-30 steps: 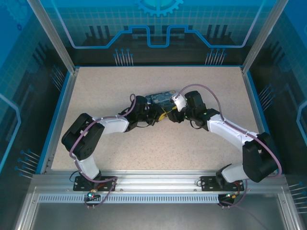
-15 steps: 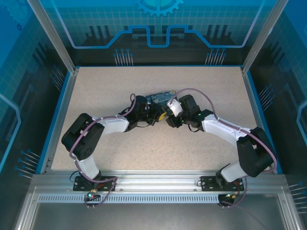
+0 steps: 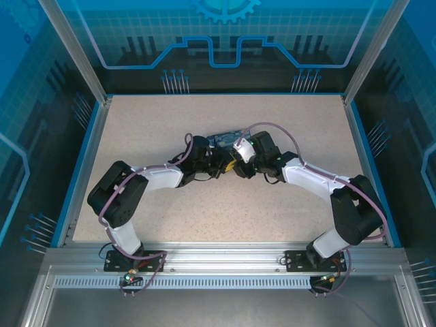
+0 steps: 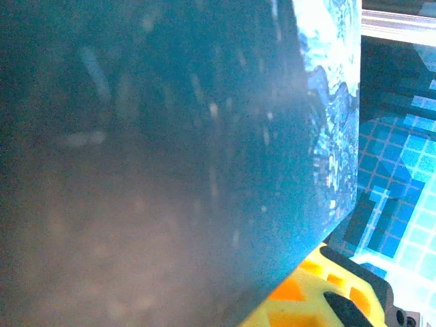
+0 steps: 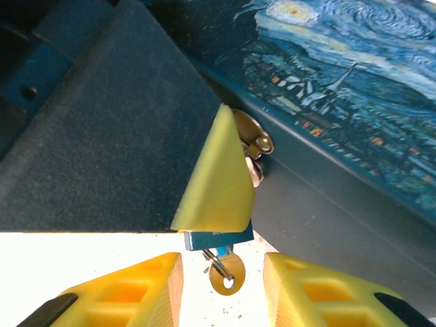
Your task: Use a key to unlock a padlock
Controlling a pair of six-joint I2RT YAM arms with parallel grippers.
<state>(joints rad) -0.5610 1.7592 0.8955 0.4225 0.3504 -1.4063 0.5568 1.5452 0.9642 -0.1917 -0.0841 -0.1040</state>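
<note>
Padlock (image 5: 218,240) mostly behind L claw pad (image 5: 218,177)

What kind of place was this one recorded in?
Likely an enclosed robot test cell: a speckled tabletop, an aluminium frame rail, and blue circuit-printed panels around it.

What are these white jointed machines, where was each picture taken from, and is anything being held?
They are two robot arms, left and right, bolted at the near edge of a table. One picture looks down from above; the others come from a camera on each wrist. A blue printed box lies on the table. In the right wrist view, the right end effector is open, its yellow fingers either side of a small key, not touching. The left end effector is shut by the box; what it grips is mostly hidden.
</note>
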